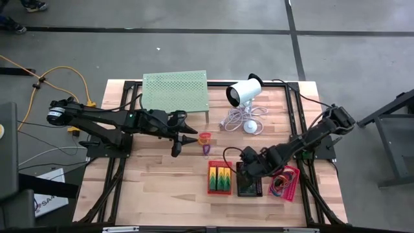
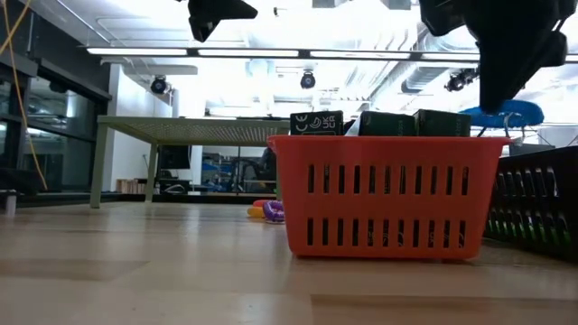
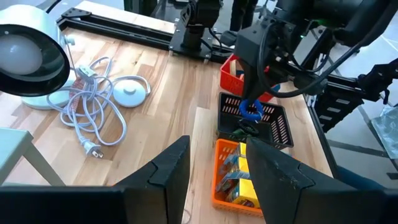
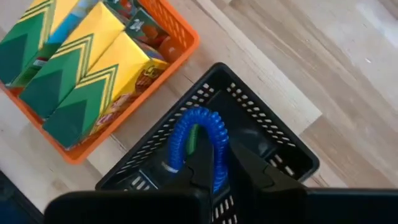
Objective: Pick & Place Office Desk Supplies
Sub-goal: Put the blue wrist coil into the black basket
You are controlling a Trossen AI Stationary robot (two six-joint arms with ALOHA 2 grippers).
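My right gripper (image 4: 222, 167) hangs over the black mesh basket (image 4: 273, 149), shut on a blue coiled loop (image 4: 198, 119); the left wrist view shows that loop (image 3: 250, 111) just above the basket (image 3: 277, 127). Beside it the red basket (image 1: 220, 177) holds upright green-and-yellow packs (image 4: 74, 87). The pink basket (image 1: 286, 184) holds coloured bands. A red loop (image 1: 205, 136) and a purple one (image 1: 206, 149) lie flat on the table. My left gripper (image 1: 185, 144) is open, raised just left of those two loops. My right gripper pinches one side of the blue coiled loop (image 4: 219, 149) between its two fingers, coming from above and pointing down. The rest of the loop arches out past the fingertips. It is lifted clear, above the inside of the black basket.
A pale-green perforated stand (image 1: 174, 89) occupies the far middle of the table. A white cylinder device (image 1: 244, 91) with its coiled cable (image 1: 240, 118) lies right of it. Bare wood stretches along the near left (image 1: 162, 194).
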